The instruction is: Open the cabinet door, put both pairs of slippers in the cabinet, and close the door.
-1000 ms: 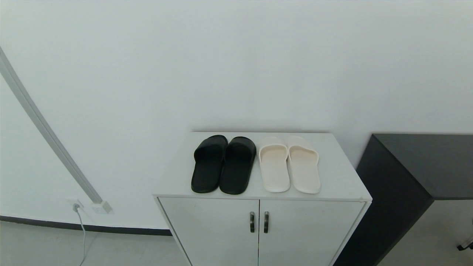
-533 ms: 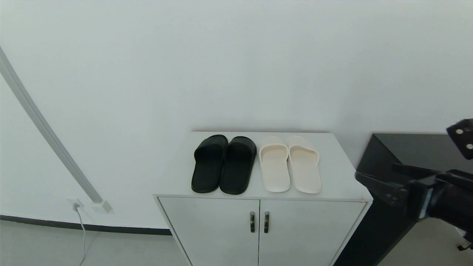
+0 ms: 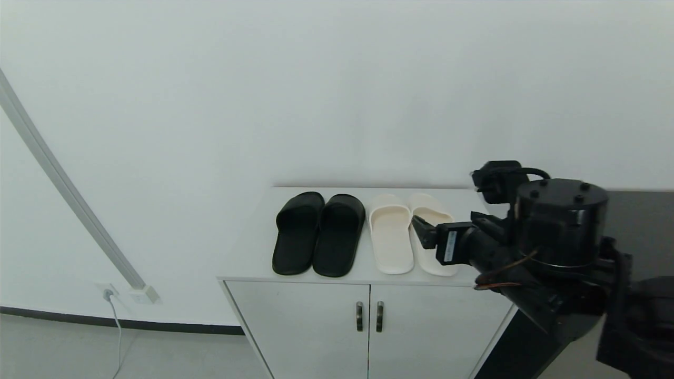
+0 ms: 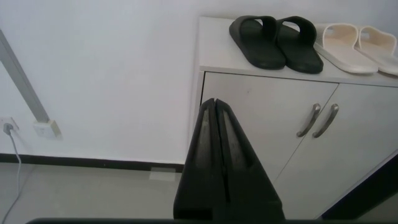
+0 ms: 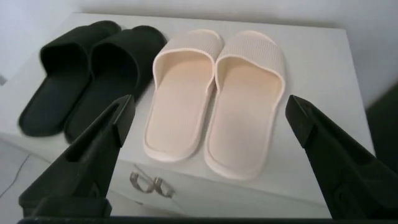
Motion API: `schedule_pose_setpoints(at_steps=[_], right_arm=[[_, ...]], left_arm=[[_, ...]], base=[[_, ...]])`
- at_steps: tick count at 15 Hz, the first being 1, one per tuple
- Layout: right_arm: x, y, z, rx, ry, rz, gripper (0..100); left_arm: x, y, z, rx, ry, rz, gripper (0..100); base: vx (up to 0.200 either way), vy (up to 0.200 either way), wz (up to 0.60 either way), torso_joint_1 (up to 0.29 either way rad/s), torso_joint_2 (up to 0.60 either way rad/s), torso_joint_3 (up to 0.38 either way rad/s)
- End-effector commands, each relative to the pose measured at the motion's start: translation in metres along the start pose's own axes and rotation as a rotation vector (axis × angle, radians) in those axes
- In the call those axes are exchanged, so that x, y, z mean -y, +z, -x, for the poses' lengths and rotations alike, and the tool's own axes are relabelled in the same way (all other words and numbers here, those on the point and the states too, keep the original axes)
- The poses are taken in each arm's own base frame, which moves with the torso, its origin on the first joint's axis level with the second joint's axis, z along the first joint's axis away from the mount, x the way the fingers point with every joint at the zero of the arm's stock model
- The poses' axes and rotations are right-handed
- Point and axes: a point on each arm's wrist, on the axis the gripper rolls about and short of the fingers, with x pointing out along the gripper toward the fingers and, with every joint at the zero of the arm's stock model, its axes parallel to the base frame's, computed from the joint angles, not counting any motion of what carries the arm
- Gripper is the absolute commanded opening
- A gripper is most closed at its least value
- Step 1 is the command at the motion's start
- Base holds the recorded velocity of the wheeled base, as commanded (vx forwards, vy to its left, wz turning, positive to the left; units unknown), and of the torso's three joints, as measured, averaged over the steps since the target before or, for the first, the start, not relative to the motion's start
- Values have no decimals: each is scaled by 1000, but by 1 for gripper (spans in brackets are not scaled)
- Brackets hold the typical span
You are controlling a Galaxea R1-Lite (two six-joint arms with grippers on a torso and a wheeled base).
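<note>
Right pincer [image 5: 209,104] wide above cream slippers [image 5: 186,106]

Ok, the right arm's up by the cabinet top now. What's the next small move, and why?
Probably lower the right gripper to the right door handle. Both cabinet doors are shut, and the black slippers and cream slippers lie on top. That gripper is open and hovers by the cream pair, higher than the handles.
</note>
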Motion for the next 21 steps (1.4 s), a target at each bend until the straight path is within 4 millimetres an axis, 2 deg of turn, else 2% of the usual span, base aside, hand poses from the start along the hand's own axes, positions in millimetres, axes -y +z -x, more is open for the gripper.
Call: schedule_pose_setpoints(at_steps=[1, 4, 8, 11, 14, 19, 21], right_arm=[[-20, -26, -37, -27, -63, 29, 100], [-29, -34, -53, -31, -75, 36, 100], [-30, -47, -72, -42, -99, 39, 100], [-26, -70, -92, -48, -123, 42, 100], [-17, -71, -107, -44, -151, 34, 100], [-3, -72, -148, -37, -187, 31, 100], [-5, -68, -157, -40, -175, 30, 100]], left_arm=[[0, 0, 0, -2, -1, 1, 0], [0, 0, 0, -2, -1, 6, 0], [0, 0, 0, 0, -1, 6, 0], [0, 0, 0, -2, 1, 6, 0], [0, 0, 0, 0, 1, 6, 0], [0, 0, 0, -2, -1, 6, 0], [0, 0, 0, 0, 1, 6, 0]], base=[[0, 0, 0, 0, 0, 0], [0, 0, 0, 0, 0, 0], [0, 0, 0, 0, 0, 0], [0, 0, 0, 0, 0, 0], [0, 0, 0, 0, 0, 0], [0, 0, 0, 0, 0, 0], [0, 0, 0, 0, 0, 0]])
